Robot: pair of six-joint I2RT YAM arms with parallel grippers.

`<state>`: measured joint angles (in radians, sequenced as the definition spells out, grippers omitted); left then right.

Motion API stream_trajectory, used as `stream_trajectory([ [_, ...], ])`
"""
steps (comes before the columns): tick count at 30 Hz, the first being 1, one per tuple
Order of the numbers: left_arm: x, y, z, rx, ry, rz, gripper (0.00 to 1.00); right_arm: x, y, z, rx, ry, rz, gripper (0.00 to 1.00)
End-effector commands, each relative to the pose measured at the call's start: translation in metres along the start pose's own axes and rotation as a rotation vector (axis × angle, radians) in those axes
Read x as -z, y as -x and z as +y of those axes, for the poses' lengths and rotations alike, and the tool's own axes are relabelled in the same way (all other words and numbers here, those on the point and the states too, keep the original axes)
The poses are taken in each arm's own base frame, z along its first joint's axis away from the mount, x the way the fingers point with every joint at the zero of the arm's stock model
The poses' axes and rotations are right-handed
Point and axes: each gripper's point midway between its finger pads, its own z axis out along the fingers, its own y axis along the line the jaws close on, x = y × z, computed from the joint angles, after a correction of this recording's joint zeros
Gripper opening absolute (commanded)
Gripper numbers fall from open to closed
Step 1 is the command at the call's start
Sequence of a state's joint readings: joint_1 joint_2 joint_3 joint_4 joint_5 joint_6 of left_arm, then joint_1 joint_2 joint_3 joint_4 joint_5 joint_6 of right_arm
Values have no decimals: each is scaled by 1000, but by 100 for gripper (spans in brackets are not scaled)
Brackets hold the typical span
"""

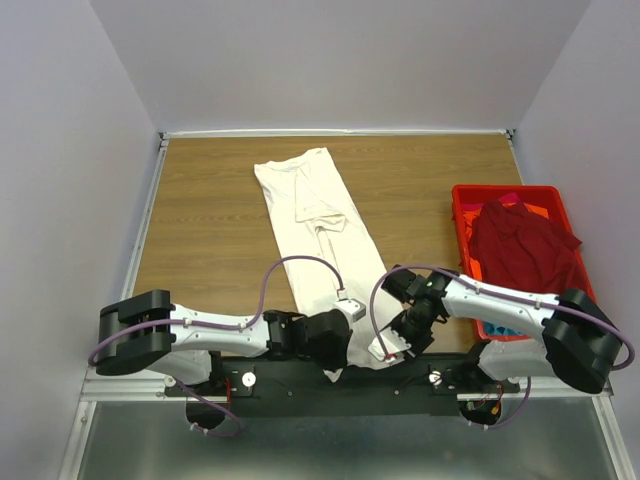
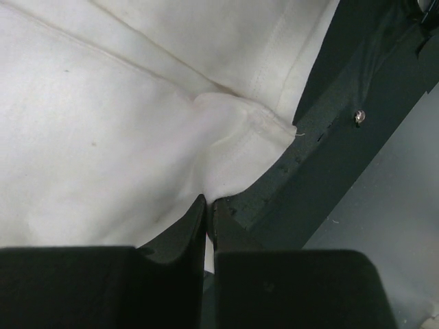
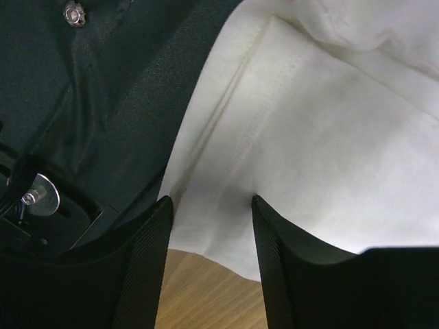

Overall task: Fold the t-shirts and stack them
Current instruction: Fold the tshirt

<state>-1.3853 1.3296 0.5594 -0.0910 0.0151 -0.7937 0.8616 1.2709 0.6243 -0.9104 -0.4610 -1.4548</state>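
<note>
the cream-white t-shirt (image 1: 315,225) lies on the wooden table (image 1: 210,220) as a long narrow strip, its sides and sleeves folded in. it runs from the far middle of the table down to the near edge. there its hem spills over onto the black mounting plate (image 1: 300,378) between the arm bases. a dark red t-shirt (image 1: 525,250) sits heaped in the red crate (image 1: 505,192) at the right, well apart from the work.

both arms are bent in over the near hem. in its wrist view the left gripper (image 2: 209,202) has its jaws pressed together with a sliver of white cloth between them, so it appears to be pinching the hem's left corner. the fabric bunches into a small ridge just ahead of the tips. the right gripper (image 3: 211,202) has its jaws standing apart, with the stitched hem edge lying between and beneath them. nothing is clamped on that side.

the step in hand looks like the crosswise fold: taking the bottom hem at both corners so it can be brought up toward the collar. the next move calls for the right gripper to close on its corner. after that, both arms would need to lift evenly and carry the hem toward the far end without twisting the strip.
</note>
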Motion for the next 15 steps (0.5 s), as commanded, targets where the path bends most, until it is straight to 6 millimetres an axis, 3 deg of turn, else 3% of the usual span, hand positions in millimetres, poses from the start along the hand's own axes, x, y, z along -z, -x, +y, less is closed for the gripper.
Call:
stream_trajectory([
  [1, 3, 12, -10, 8, -43, -30, 11, -11, -10, 6, 18, 31, 71, 54],
  [9, 2, 9, -6, 21, -44, -29, 11, -19, -27, 4, -20, -25, 155, 35],
  [15, 3, 17, -6, 14, -44, -55, 11, -13, -21, -2, -75, -82, 137, 11],
])
